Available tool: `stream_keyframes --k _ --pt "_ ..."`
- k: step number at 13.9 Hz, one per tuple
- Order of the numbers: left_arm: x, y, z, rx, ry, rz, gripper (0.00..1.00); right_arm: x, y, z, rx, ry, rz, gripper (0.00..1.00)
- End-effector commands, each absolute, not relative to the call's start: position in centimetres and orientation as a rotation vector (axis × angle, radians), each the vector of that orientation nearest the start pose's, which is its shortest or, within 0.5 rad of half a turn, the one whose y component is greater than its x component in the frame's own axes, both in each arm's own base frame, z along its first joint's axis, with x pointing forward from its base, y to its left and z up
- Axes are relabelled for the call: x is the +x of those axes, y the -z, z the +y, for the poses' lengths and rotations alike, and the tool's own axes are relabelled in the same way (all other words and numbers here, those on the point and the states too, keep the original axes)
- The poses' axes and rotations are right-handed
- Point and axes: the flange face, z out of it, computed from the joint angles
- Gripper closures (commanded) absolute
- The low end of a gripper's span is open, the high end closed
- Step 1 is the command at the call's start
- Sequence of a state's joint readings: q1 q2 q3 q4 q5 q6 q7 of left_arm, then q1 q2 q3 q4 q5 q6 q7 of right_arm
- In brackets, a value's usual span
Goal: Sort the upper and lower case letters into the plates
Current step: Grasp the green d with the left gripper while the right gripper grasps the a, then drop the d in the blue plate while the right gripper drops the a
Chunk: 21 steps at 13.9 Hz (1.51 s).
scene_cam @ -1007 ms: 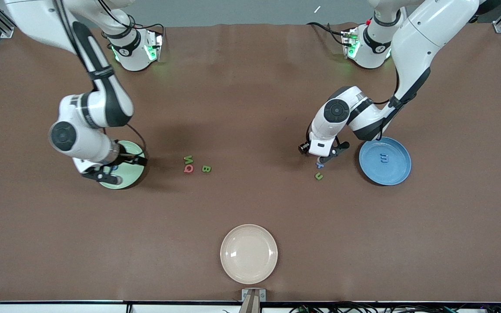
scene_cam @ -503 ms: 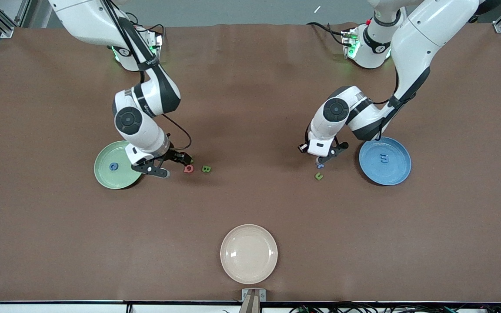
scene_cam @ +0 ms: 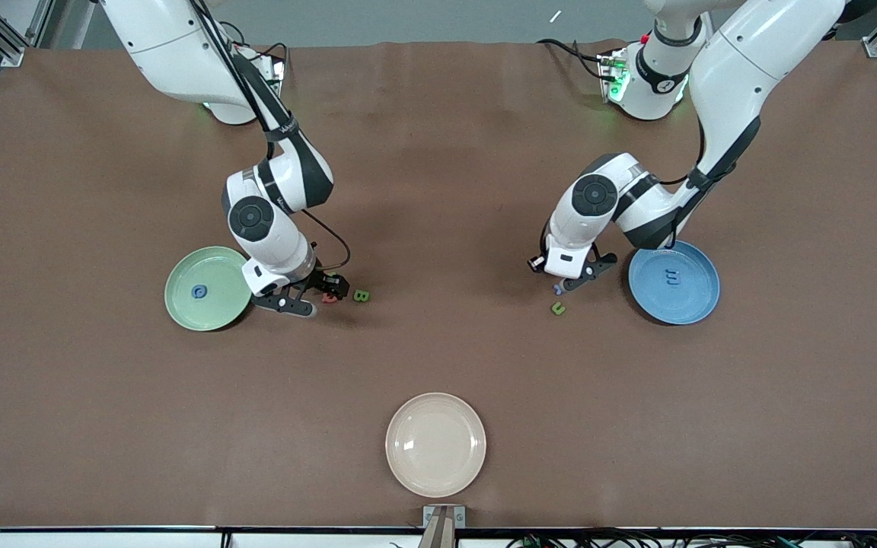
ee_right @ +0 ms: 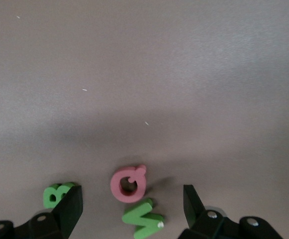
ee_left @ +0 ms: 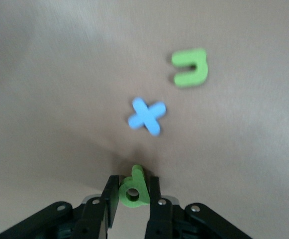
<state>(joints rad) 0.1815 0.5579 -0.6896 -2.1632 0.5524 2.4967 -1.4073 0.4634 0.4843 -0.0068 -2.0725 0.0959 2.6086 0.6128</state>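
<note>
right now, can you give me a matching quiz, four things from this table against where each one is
Things:
1. green d letter
2. pink Q letter
3. dark blue letter
4. cream-white plate

Places:
A. lying in the pale green plate
B. pinched between the left gripper fingers
C. on the table beside a green V letter, under the open right gripper
D. nearest the front camera, with nothing in it

Pairs: 1-B, 2-C, 3-A, 4-D
</note>
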Motion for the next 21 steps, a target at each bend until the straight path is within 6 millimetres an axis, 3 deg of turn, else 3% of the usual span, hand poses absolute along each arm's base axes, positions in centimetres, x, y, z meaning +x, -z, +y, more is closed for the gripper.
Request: stream_keyframes --k 1,5,9,13,14,16,17,19,21 --pt "49.6 -21.7 -25.1 -3.014 0.025 -0.638 0.94 53.4 -18.4 27.0 -3.052 0.047 0.388 0.15" --pt "51.2 -23.4 -19.4 -3.017 0.064 -0.432 0.94 53.3 -17.6 27.0 -3.056 0.04 0.389 0.29" --pt "51.8 -23.4 -14.3 -3.009 0.041 -0.289 0.94 53.4 -17.0 26.7 -3.056 0.047 0.396 0.46" --pt "52.0 -22.6 -10.0 -3.018 -0.016 -0.085 0.93 53.6 -16.9 26.1 -3.056 0.038 0.415 0.91" --pt "52.2 -22.4 -9.2 -3.029 -0.017 -0.03 0.93 53.7 -17.0 25.7 -3.061 0.03 0.415 0.97" --pt "52.1 -21.7 -8.1 -3.037 -0.049 0.055 0.93 54.2 -17.7 24.8 -3.062 0.029 0.421 0.99" --pt "52.1 -21.2 -8.2 -3.048 -0.056 0.099 0.93 54.7 -19.1 24.0 -3.069 0.015 0.424 0.99" --pt "52.1 -20.8 -7.1 -3.062 -0.057 0.135 0.93 56.1 -22.1 21.1 -3.089 -0.045 0.366 0.99" --pt "51.9 -20.2 -7.2 -3.069 -0.069 0.152 0.93 57.1 -24.9 16.9 -3.109 -0.153 0.281 0.99"
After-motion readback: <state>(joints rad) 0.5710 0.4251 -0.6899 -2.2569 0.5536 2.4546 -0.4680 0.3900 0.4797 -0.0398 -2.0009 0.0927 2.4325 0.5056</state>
